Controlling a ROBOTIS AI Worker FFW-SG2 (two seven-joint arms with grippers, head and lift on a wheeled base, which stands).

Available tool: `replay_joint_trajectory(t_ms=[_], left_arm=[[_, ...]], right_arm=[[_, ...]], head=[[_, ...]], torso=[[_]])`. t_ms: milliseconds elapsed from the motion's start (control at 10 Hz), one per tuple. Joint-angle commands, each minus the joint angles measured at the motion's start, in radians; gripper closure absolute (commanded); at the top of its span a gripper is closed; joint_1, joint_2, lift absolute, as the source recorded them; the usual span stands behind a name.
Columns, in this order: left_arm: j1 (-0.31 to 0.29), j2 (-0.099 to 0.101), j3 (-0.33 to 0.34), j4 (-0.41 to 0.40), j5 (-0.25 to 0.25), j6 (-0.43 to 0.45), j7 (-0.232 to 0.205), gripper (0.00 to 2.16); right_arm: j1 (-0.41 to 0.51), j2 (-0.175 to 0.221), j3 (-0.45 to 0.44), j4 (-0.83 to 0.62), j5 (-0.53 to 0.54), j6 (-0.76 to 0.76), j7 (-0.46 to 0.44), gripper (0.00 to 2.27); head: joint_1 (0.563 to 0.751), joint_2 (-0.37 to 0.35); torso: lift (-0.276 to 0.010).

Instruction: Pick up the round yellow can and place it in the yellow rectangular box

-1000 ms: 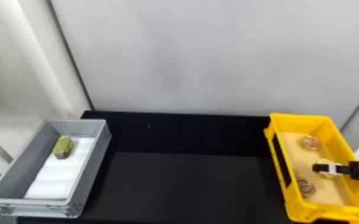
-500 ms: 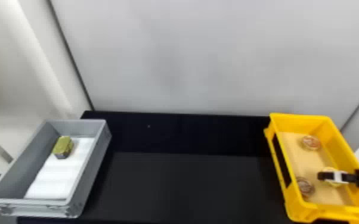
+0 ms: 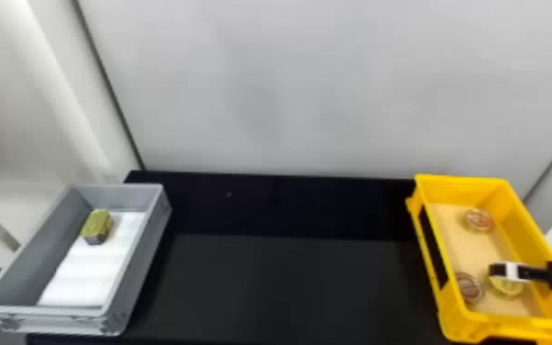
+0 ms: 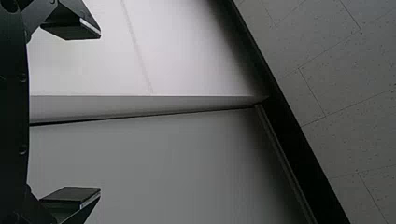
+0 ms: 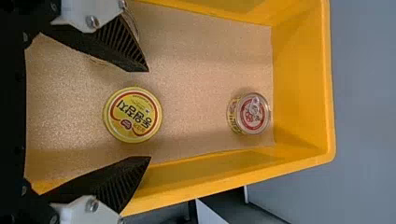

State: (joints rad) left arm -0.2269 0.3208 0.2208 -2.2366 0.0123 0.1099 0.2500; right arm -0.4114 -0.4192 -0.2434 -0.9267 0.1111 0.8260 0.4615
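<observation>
In the head view my right gripper (image 3: 513, 271) is inside the yellow rectangular box (image 3: 463, 183), over the round yellow can (image 3: 510, 287), whose lid it partly covers. From the right wrist, the spread fingers of that gripper (image 5: 145, 115) have the yellow-lidded can (image 5: 133, 115) between them, with a gap on both sides. The can rests flat on the tan floor of the yellow box (image 5: 303, 84). My left gripper (image 4: 99, 112) stands open and holds nothing, facing pale wall panels and a speckled surface.
Two other cans, one reddish (image 3: 478, 220) and one brownish (image 3: 470, 289), lie in the yellow box, the brownish one beside the yellow can. At the left, a grey box (image 3: 151, 257) holds a gold-topped block (image 3: 97, 225) on white lining. A black table (image 3: 289, 284) lies between the boxes.
Over the last second my right gripper has shifted slightly toward the near side of the yellow box and a little to the right. The yellow can has moved toward the near side too; the other two cans have kept their places.
</observation>
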Motion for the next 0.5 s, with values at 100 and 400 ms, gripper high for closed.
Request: replay_joint_trajectory(t_ms=[100,400], left_arm=[[0.000,0.000,0.002,-0.001,0.000,0.002,0.000,0.10],[0.004,-0.002,0.006,-0.003,0.000,0.007,0.002,0.10]], right_arm=[[0.009,0.000,-0.002,-0.038,-0.004,0.007,-0.018,0.00],[0.043,0.000,0.015,-0.245,-0.001,0.029,-0.033,0.00]], head=[[0.694,0.055],[0.694,0.055]], torso=[[-0.003],[-0.003]])
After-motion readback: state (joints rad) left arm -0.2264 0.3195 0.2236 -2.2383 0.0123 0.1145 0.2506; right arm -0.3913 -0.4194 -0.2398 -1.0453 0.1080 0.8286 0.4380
